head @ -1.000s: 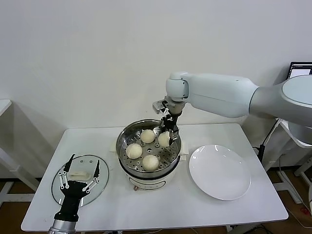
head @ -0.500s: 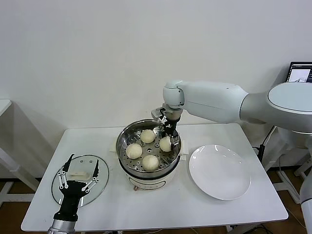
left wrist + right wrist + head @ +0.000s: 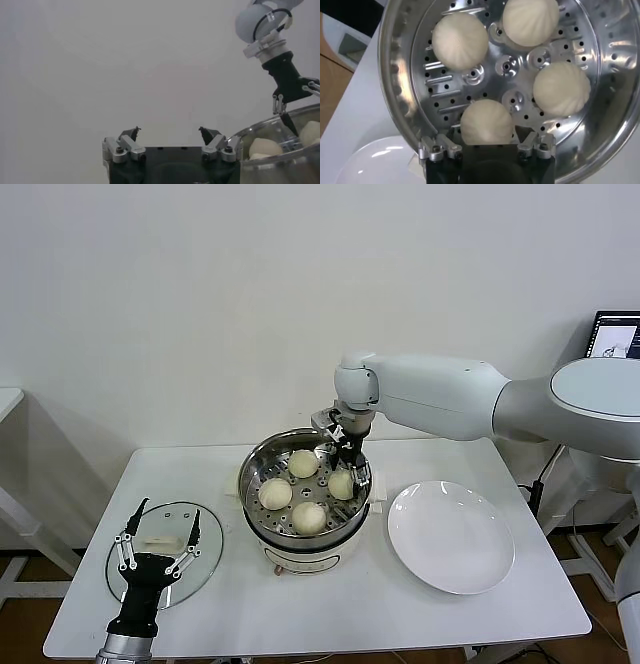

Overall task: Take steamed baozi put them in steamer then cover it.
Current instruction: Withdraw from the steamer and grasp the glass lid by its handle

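The steamer (image 3: 252, 476) stands mid-table with four baozi on its perforated tray (image 3: 507, 65). They show in the head view at back (image 3: 303, 463), right (image 3: 341, 483), left (image 3: 275, 493) and front (image 3: 309, 517). My right gripper (image 3: 346, 452) hangs over the right baozi (image 3: 486, 121), open, jaws either side of it and a gap showing at one finger (image 3: 525, 132). The cover (image 3: 200, 569), a glass lid with a cream handle (image 3: 158, 541), lies flat at the table's left. My left gripper (image 3: 158, 536) hovers over it, open and empty, as in the left wrist view (image 3: 169, 131).
An empty white plate (image 3: 450, 536) lies right of the steamer. The white table (image 3: 400, 614) has bare room in front. A wall stands close behind. The left wrist view shows the steamer rim (image 3: 280, 152) and the right gripper (image 3: 282, 107) beyond.
My right gripper lowered the fourth baozi from above the tray onto it and opened. The left gripper drifted slightly over the lid.
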You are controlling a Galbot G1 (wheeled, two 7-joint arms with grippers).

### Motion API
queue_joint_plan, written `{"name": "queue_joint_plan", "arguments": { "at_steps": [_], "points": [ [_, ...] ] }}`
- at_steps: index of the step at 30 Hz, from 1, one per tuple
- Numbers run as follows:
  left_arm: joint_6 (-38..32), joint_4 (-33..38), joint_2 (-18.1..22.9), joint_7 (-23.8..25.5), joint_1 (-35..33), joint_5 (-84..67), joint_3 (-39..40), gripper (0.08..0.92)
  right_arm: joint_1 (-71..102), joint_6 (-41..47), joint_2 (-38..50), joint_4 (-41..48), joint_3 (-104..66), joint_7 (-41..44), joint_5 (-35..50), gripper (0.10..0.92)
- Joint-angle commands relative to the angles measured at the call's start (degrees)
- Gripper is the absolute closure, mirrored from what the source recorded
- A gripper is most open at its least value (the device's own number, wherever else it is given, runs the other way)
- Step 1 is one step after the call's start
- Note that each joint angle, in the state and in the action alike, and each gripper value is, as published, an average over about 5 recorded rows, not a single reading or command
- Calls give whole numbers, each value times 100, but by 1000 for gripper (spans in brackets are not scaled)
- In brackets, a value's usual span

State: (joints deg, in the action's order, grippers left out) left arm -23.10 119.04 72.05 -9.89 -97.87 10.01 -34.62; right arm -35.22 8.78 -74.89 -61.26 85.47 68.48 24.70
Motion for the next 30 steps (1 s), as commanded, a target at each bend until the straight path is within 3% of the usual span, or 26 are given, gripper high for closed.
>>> {"name": "queue_joint_plan", "arguments": {
  "at_steps": [1, 5, 7, 9, 14, 19, 23, 30],
  "points": [
    [183, -34, -28, -165, 44, 229, -19, 177, -5, 16, 540, -394, -1107, 59, -25, 203],
    [384, -68, -45, -403, 133, 597, -29, 177, -30, -33, 1093, -705, -1869, -135, 82, 203],
    [439, -120, -38, -518, 200, 812, -38, 177, 35, -200, 1433, -888, -2146, -740, 327, 203],
    [498, -181, -36, -625, 271, 971, -47, 177, 175, -459, 1821, -1163, -2242, -1937, 678, 203],
    [691, -250, -75, -771, 427, 1165, -73, 177, 961, -1396, 2811, -1974, -2301, -5969, 1127, 203],
    [1213, -152, -170, -787, 501, 1307, -81, 177, 2652, -2098, 3476, -2243, -3815, -8057, 1007, 203],
    [1561, -109, -215, -753, 563, 1461, -96, 177, 4189, -2371, 3856, -2439, -5287, -8670, 940, 203],
    [1409, -527, -336, -846, 708, 2333, -127, 177, 7374, -2495, 3798, -2699, -8373, -8492, 680, 203]
  ]
}}
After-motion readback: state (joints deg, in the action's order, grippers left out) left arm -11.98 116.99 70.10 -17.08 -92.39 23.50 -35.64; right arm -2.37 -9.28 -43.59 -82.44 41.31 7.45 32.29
